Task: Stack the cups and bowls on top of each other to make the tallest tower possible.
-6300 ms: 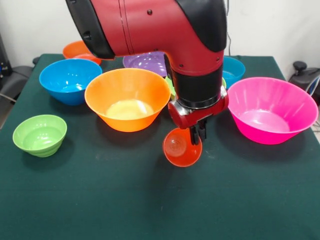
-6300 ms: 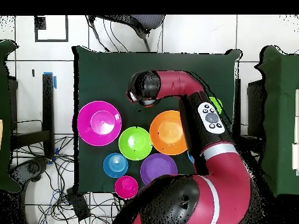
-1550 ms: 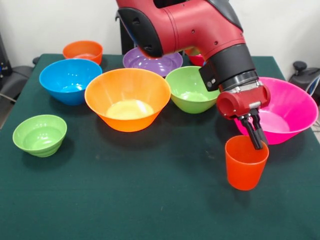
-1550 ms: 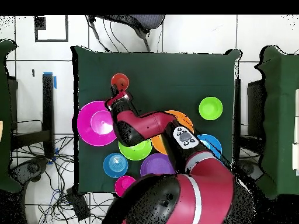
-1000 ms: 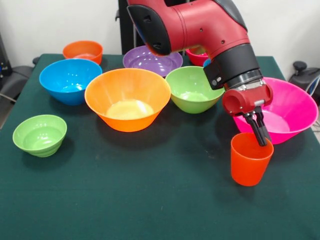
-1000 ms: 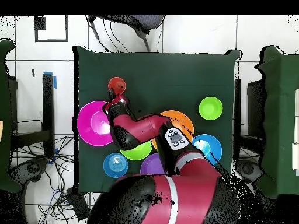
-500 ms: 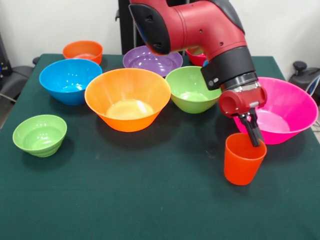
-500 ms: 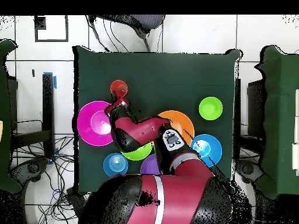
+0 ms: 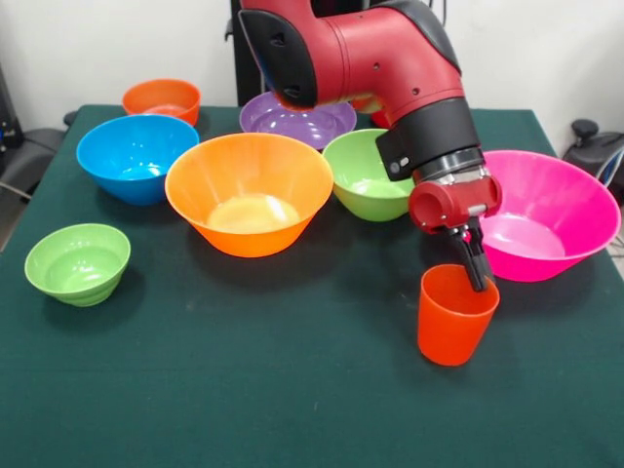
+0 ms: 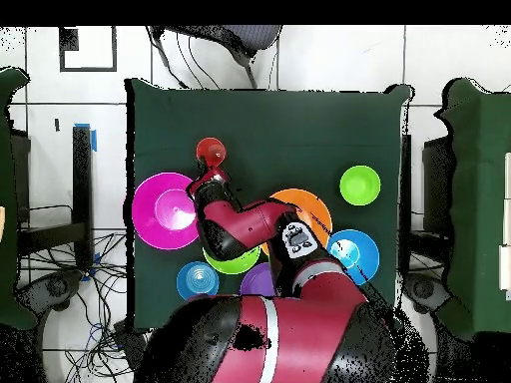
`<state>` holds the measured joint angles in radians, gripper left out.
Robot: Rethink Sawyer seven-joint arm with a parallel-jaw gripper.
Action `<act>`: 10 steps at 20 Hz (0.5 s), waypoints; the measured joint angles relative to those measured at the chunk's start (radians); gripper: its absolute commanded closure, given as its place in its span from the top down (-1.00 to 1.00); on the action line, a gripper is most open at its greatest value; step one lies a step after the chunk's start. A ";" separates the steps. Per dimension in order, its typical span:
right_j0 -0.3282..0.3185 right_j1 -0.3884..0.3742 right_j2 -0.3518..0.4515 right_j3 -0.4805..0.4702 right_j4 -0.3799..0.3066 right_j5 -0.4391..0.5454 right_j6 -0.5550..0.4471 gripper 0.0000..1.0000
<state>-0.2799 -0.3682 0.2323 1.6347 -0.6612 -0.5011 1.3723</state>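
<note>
In the front view, from the left, a small green bowl is sitting alone near the table's edge, with a blue bowl and a small orange bowl behind it. The large orange bowl is standing at the middle, with the purple bowl behind and a medium green bowl just beside it. Further right, the orange-red cup is being held upright at its rim by the gripper, whose dark fingers are pinched narrowly over the cup's far wall; whether the cup's base is resting on the cloth cannot be told. The big pink bowl is lying just behind it. No tower is being shown: every bowl is lying separately, so the stacking is judged as hardly begun, with all nesting left to be done.
</note>
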 measured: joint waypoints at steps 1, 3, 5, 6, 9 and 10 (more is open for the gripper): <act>0.002 0.001 -0.005 -0.003 -0.002 -0.005 0.000 -1.00; 0.007 0.002 -0.014 -0.006 -0.002 -0.011 0.000 -1.00; 0.012 0.003 -0.023 -0.007 -0.003 -0.013 0.000 -1.00; 0.013 0.003 -0.026 -0.008 -0.003 -0.013 0.000 -1.00; 0.022 0.004 -0.039 -0.008 -0.003 -0.013 0.000 -1.00; 0.023 0.004 -0.041 -0.008 -0.003 -0.013 0.000 -1.00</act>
<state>-0.2566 -0.3645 0.1916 1.6268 -0.6639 -0.5140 1.3723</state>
